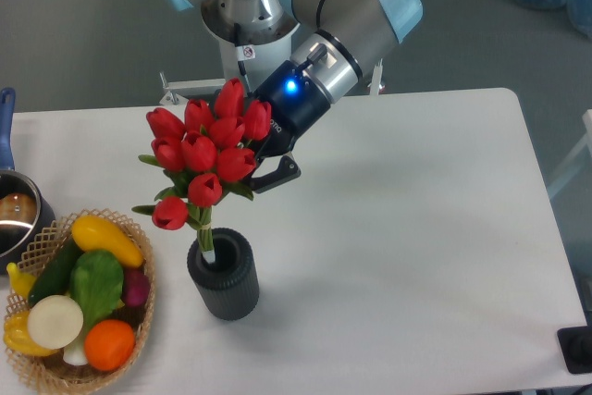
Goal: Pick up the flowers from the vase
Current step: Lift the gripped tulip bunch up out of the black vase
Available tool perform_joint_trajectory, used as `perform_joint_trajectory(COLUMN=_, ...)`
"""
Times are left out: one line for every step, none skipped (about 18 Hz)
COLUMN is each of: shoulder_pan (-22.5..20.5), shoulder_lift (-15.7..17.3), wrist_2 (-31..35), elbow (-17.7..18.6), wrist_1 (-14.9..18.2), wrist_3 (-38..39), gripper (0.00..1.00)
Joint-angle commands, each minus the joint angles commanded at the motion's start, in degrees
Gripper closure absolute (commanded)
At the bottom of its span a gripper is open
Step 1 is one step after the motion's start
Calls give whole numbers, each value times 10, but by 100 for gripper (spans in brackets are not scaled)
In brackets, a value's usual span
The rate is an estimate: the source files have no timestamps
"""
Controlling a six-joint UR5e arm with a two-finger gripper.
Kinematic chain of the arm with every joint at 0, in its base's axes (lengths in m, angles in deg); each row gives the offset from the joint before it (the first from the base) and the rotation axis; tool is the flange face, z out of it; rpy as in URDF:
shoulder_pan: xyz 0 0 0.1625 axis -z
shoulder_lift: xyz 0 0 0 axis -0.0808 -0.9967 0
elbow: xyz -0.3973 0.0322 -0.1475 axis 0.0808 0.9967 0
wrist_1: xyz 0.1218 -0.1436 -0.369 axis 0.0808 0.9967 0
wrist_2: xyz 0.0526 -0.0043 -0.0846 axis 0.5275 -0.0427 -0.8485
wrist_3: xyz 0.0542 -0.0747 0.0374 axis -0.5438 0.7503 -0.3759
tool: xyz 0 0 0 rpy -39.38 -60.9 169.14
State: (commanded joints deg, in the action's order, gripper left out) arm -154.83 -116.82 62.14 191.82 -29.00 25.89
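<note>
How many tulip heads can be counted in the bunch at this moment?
10 visible on the flowers: four across the top row, four in the middle, and two lower, one at the centre and one drooping left. Others may be hidden behind. The stems' tips still reach the vase mouth.

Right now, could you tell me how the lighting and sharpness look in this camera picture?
Camera view: even, soft light, only a faint shadow beside the vase; flowers and hand are sharp, without motion blur; small glare on the pot at left.

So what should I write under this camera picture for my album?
Robot gripper lifts the bunch of red tulips, stem tips just inside the ribbed dark grey vase, beside a wicker basket of vegetables.
</note>
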Motion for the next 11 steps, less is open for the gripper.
perform_joint_trajectory(shoulder_pan=-8, shoulder_lift=3, wrist_2=-11, elbow=0, wrist_1=0, wrist_3=4, gripper=54)
perform_joint_trajectory(shoulder_pan=-13, shoulder_lift=5, wrist_2=-18, elbow=0, wrist_1=0, wrist_3=11, gripper=54)
perform_joint_trajectory(shoulder_pan=-15, shoulder_lift=9, wrist_2=-19, elbow=-1, wrist_1=0, wrist_3=16, gripper=54)
perform_joint_trajectory(shoulder_pan=-16, shoulder_lift=11, wrist_2=-20, elbow=-1, wrist_1=0, wrist_3=20, gripper=54)
perform_joint_trajectory(shoulder_pan=-20, shoulder_lift=12, wrist_2=-20, elbow=-1, wrist_1=0, wrist_3=25, gripper=54)
perform_joint_trajectory(shoulder_pan=-23, shoulder_lift=14, wrist_2=-21, elbow=-3, wrist_1=0, wrist_3=32, gripper=54)
perform_joint_trajectory(shoulder_pan=-23, shoulder_lift=14, wrist_2=-21, elbow=-4, wrist_1=-1, wrist_3=37, gripper=54)
perform_joint_trajectory(shoulder_pan=-25, shoulder_lift=15, wrist_2=-22, elbow=-4, wrist_1=-1, wrist_3=40, gripper=54)
perform_joint_trajectory(shoulder_pan=-25, shoulder_lift=15, wrist_2=-24, elbow=-4, wrist_1=-1, wrist_3=41, gripper=54)
perform_joint_trajectory(shoulder_pan=-26, shoulder_lift=15, wrist_2=-24, elbow=-5, wrist_1=-1, wrist_3=43, gripper=54)
perform_joint_trajectory(shoulder_pan=-26, shoulder_lift=15, wrist_2=-24, elbow=-9, wrist_1=0, wrist_3=43, gripper=54)
